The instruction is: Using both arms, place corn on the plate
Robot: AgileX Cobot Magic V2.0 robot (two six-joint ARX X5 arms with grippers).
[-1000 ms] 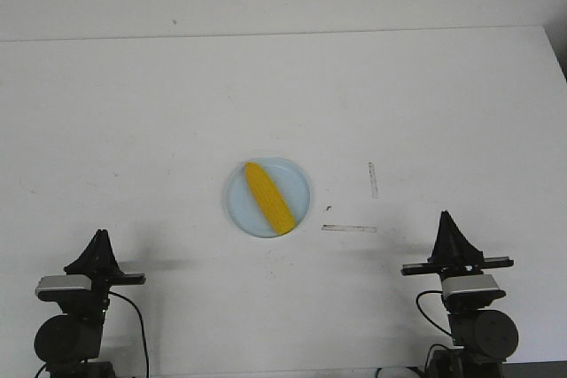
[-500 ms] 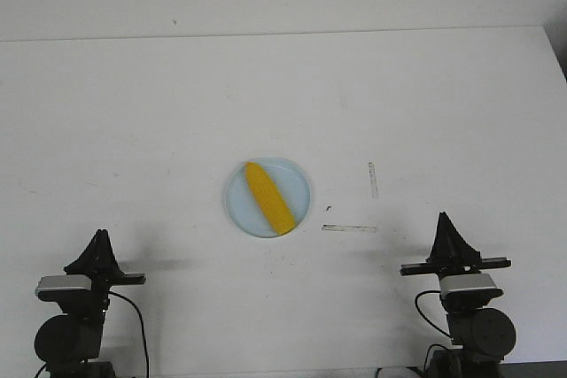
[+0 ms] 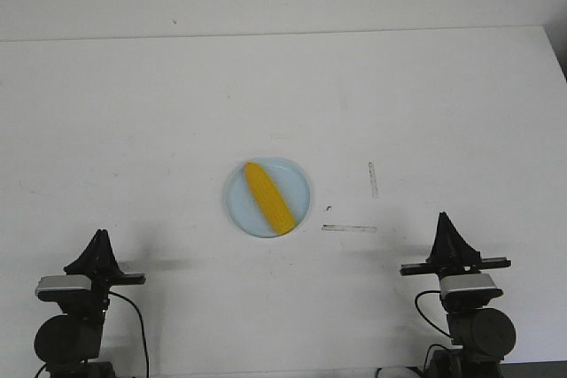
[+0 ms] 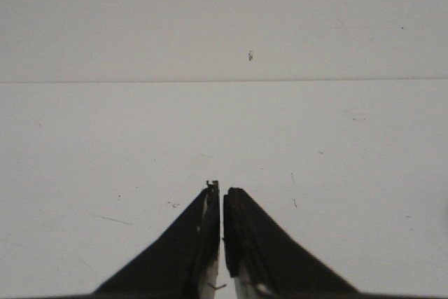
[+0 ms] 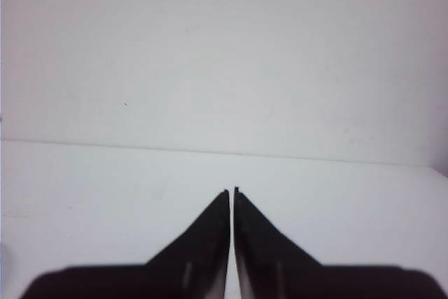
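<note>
1. Front view: high, looking forward and down over the white table (image 3: pixel 133 112), both arms at its near edge.
2. Wrist views: low, close behind closed fingertips, facing the far wall.
3. Shared: tabletop only.

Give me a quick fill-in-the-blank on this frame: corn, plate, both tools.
1. The corn lies on the ____.
2. Both the left tool and the right tool are ____.
3. The corn's colour is ____.
4. The plate sits on a ____ table.

Missing words: plate; shut; yellow; white
</note>
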